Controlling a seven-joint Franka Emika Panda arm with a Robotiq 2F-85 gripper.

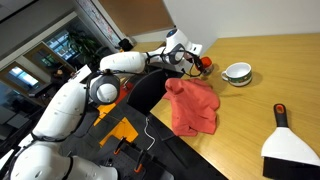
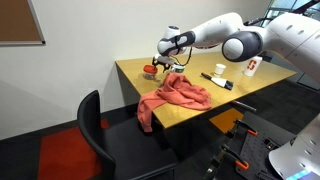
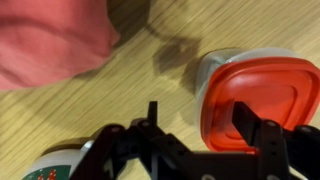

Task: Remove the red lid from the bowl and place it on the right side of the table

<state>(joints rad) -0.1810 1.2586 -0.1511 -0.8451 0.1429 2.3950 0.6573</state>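
**Open pincer beside the lidded bowl**

In the wrist view, a pink cloth [image 3: 50,40] fills the 10 o'clock corner. The gripper [image 3: 190,148] sits at 6 o'clock, jaws spread wide and holding nothing. At 3 o'clock the red lid [image 3: 255,92] is on its white bowl [image 3: 204,72], on the wooden table [image 3: 150,85].

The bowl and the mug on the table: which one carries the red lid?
The bowl right beside the gripper, closed by the red lid; the mug, farther along the table, stands open.
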